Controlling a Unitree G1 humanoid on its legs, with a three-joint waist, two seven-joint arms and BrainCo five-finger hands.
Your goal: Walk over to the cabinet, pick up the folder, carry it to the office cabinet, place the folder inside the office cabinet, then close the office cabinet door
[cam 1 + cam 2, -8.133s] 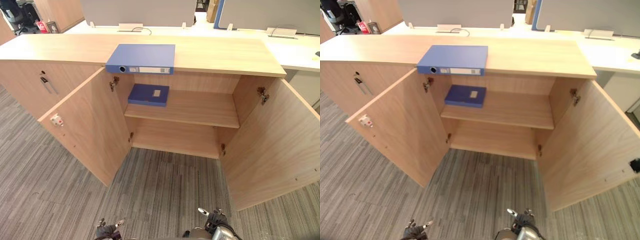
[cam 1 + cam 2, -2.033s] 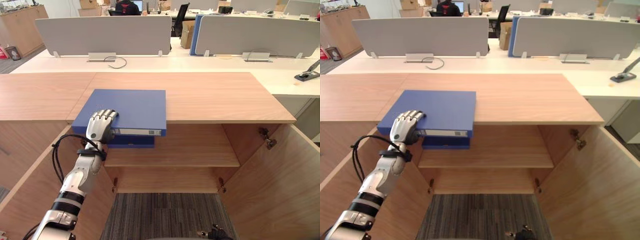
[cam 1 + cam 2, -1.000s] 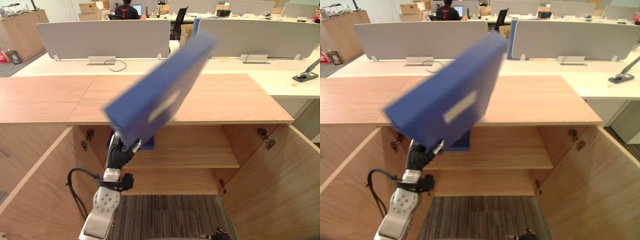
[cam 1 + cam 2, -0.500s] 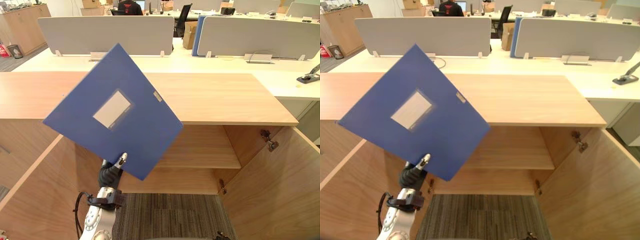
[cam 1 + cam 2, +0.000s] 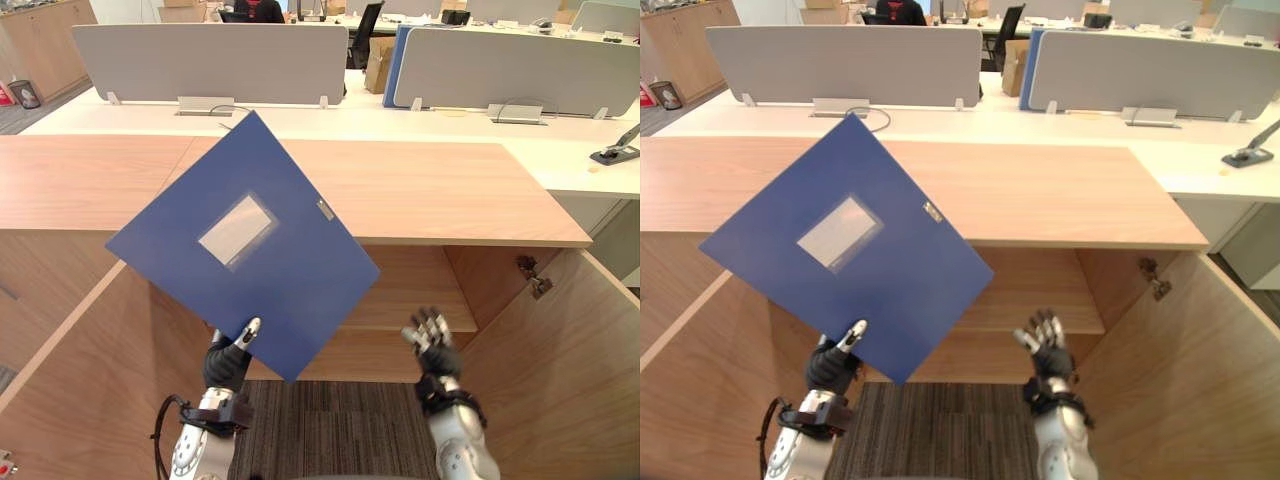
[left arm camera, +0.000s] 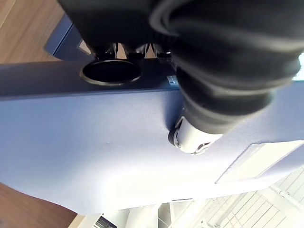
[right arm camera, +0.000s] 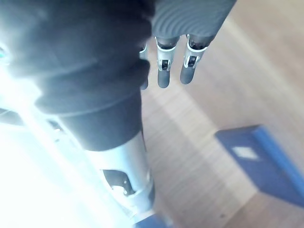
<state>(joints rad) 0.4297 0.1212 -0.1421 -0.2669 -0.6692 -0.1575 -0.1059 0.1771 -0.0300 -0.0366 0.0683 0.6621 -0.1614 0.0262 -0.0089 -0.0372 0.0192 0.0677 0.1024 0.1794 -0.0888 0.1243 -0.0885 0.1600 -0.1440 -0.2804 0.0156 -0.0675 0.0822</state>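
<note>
One corner pinch held the tilted folder [image 5: 243, 245] in our left robot hand [image 5: 226, 365], so we judged the spread-fingered right robot hand [image 5: 432, 335] at four o'clock should brace it.

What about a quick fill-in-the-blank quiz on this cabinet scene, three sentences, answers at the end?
The left hand grips a tilted folder whose colour is ____.
The right hand, raised in front of the shelf, holds ____.
Both doors of the cabinet stand ____.
Missing words: blue; nothing; open.
</note>
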